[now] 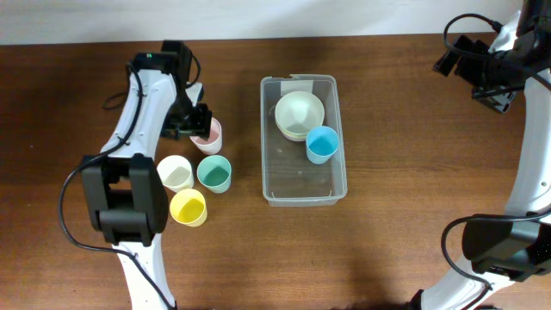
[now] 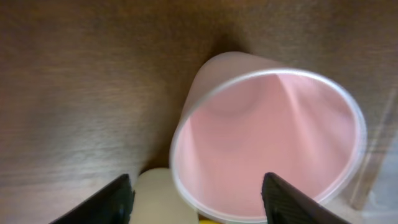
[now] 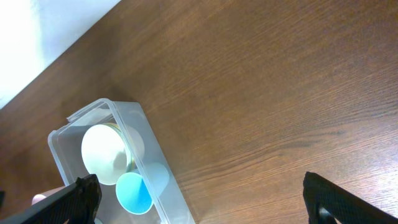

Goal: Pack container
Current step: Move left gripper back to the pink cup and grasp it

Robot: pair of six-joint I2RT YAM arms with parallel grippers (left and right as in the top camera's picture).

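Note:
The clear container (image 1: 263, 146) stands at the table's middle. It holds stacked pale green bowls (image 1: 300, 114) and a blue cup (image 1: 322, 144) standing upright. My left gripper (image 1: 193, 121) is open and sits just above a pink cup (image 1: 207, 136) left of the container. In the left wrist view the pink cup (image 2: 267, 143) fills the space between and ahead of the spread fingers (image 2: 199, 202). My right gripper (image 1: 484, 79) is open and empty, high at the far right. Its wrist view shows the container (image 3: 67, 132), the bowls (image 3: 106, 152) and the blue cup (image 3: 134, 193) beyond its fingers (image 3: 202, 205).
A cream cup (image 1: 176, 172), a teal cup (image 1: 214, 173) and a yellow cup (image 1: 188, 207) stand upright in a cluster in front of the pink cup. The cream cup (image 2: 165, 199) shows beside the left finger. The container's wall (image 2: 373, 168) is at the right.

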